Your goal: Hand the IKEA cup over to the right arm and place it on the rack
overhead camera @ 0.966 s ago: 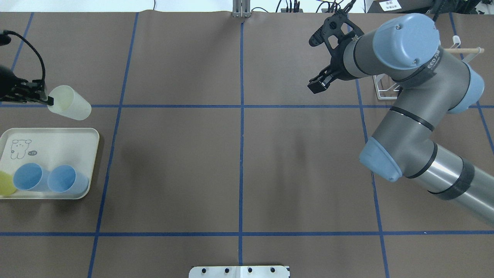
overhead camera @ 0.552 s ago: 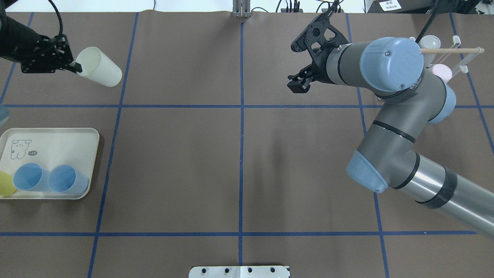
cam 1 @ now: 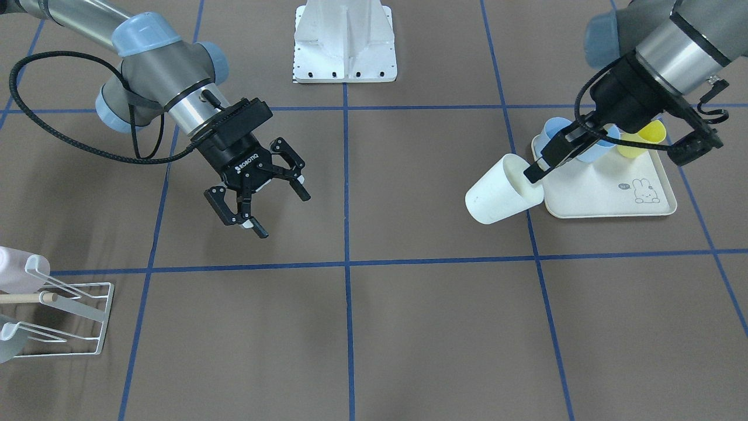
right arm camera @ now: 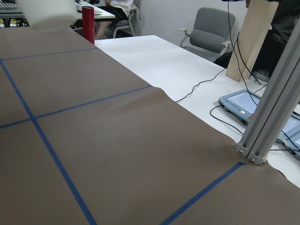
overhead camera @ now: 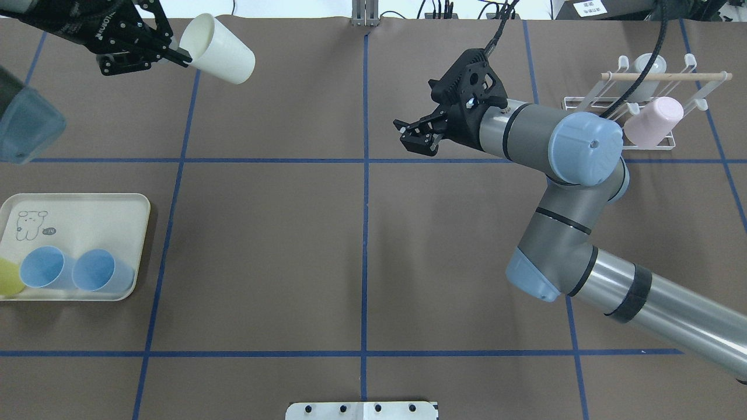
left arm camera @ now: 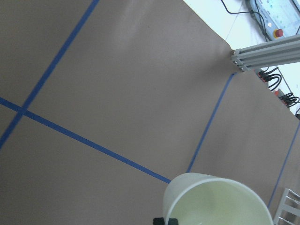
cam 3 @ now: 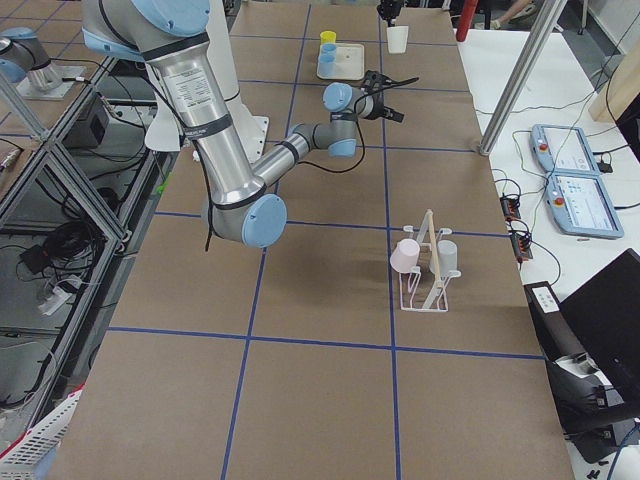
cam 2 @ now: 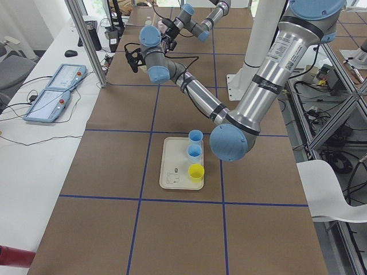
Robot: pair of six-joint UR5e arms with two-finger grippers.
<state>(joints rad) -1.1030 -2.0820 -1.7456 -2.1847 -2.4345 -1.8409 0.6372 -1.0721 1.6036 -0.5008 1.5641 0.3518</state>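
One brown-papered table (overhead camera: 280,233), gridded in blue tape, is flanked by white desks (cam 2: 28,149). At the overhead view's upper left, one cream cup (overhead camera: 219,39) is pinched at its rim by the left gripper (overhead camera: 185,58). The right gripper (cam 1: 283,215) is spread empty. Three cups (overhead camera: 99,271) are counted on the tray (overhead camera: 87,210), two on the rack (overhead camera: 665,76).

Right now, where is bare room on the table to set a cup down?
Bare: the brown squares between the tray and the rack, both sides of the central blue line, and the tray's printed half. Crowded: the tray's other end, with two blue cups and a yellow cup; the rack, with two cups.
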